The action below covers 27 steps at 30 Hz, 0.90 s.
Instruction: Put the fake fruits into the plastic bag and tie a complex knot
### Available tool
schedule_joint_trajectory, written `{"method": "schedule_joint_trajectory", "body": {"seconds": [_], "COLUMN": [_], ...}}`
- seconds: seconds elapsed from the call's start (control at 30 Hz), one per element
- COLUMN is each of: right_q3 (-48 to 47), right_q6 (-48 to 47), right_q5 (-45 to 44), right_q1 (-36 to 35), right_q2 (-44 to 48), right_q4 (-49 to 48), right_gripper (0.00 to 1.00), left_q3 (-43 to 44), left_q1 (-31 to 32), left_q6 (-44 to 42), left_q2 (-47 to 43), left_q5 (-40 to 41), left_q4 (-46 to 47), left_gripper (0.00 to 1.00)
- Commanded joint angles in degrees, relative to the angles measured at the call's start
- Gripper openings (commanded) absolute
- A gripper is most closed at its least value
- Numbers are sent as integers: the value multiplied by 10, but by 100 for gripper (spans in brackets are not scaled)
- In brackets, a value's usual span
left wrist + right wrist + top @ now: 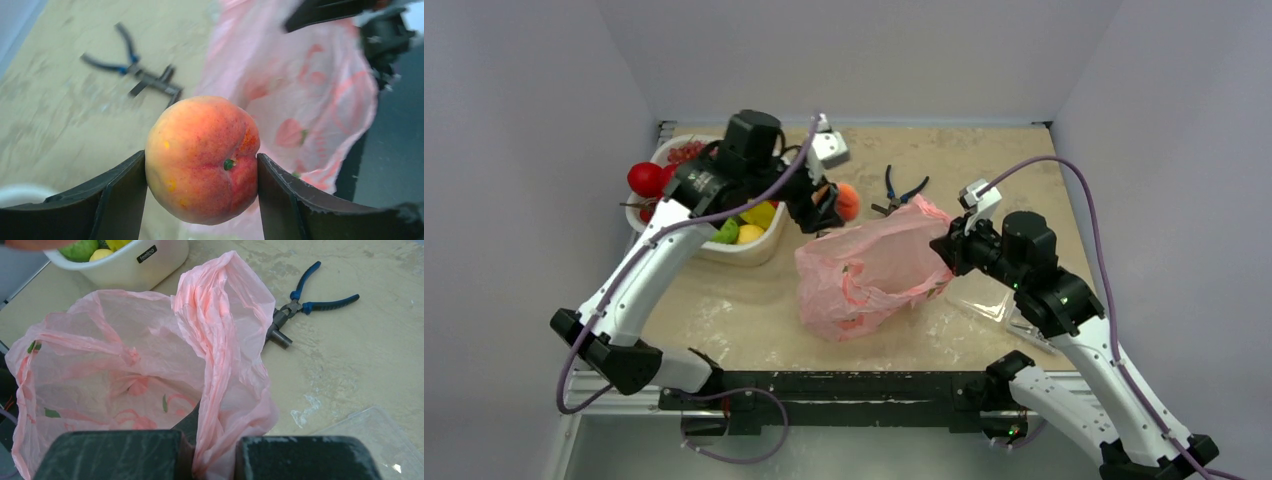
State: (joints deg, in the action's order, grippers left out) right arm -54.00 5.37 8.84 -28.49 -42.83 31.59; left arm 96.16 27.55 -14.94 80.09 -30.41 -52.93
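My left gripper (832, 205) is shut on a peach (202, 157), an orange-red fake fruit, and holds it above the table just left of the pink plastic bag (869, 265); the peach also shows in the top view (848, 201). My right gripper (946, 248) is shut on the bag's right rim (220, 390) and holds the mouth (115, 370) up and open. More fake fruits, red (645, 179), yellow (751, 233) and green (727, 232), lie in and beside a white tub (744, 250). No knot shows.
Blue-handled pliers (899, 190) lie on the table behind the bag; they also show in the right wrist view (300, 305). A clear plastic container (994, 300) lies under my right arm. The white tub stands at the back left.
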Motion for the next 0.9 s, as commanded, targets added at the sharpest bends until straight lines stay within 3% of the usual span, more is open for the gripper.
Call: {"method": "schedule_joint_trajectory", "body": {"seconds": [0.0,0.2,0.4,0.6,0.73,0.8,0.87], "right_q3": [5,13,17,33,46,53,60], "right_q6": [2,32,41,40,49,52,56], "right_q5": [15,18,32,26,39,44,45], "right_q1": [0,3,12,20,23,23,22], "right_q2": [5,-5,-10,-3,-5,-3,-2], "right_q4": [-27,-39,-36,-25,-32,-36,-40], "right_gripper": [0,0,0,0,0,0,0], "left_q3": [-7,-140,-264,-280,-244,-221,-200], "left_q1": [128,257,269,269,269,269,269], "left_q6": [-22,-130,-188,-188,-147,-124,-96], "left_q2": [53,61,110,102,51,21,-6], "left_q5": [-12,22,99,123,113,96,85], "left_q4": [73,177,259,272,257,251,253], "left_gripper": [38,36,40,73,85,97,100]}}
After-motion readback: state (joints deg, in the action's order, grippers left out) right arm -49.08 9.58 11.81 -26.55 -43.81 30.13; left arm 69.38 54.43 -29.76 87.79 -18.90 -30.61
